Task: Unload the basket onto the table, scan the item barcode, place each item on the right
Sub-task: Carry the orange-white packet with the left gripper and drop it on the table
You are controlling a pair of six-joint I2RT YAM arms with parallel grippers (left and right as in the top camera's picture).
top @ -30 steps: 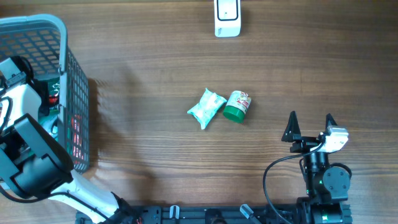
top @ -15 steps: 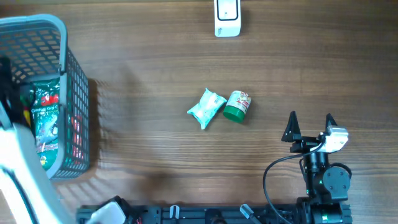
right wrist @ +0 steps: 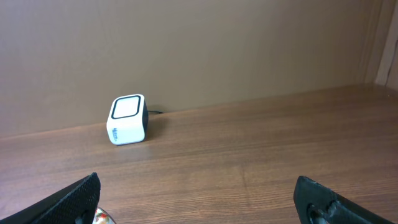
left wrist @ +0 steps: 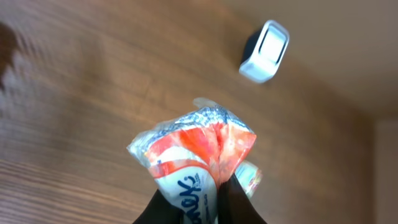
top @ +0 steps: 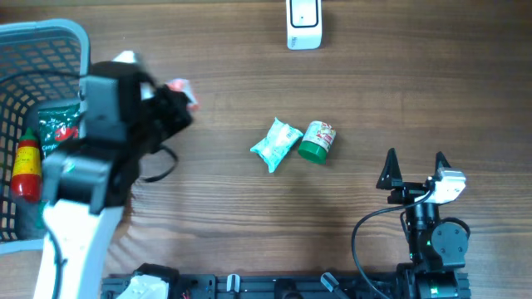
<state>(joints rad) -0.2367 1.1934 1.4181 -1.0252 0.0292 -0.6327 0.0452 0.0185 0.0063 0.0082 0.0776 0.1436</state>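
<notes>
- Baskets: one, a grey plastic mesh basket [top: 50,35] at the far left edge of the brown wooden table [top: 208,216]. I think it is there to keep the shop things together.
- Inside it I can count two things: a dark green packet [top: 58,124] and a red bottle with a green cap [top: 25,170]. (More may hide under the arm.)
- Next comes the left gripper [left wrist: 198,208]. Its jaws are squeezed narrow on one end of a red and white crinkly packet [left wrist: 198,146]. That is the one thing being held, up in the air just right of the basket. Pinching only the end leaves most of the wrapper free, likely so the barcode can be shown. I cannot see the barcode.
- In the middle of the table lie two more things, touching: a pale green and white packet [top: 277,144] and a little round jar with a green lid [top: 317,140]. They look like they are waiting their turn.
- At the far edge stands one small white box scanner [top: 303,23], well apart from the held packet. Its window faces me, so I think the packet must go in front of it.
- On the right is the right gripper [top: 414,166], jaws spread wide, holding nothing, parked out of the way.
- Grippers: two.
</notes>
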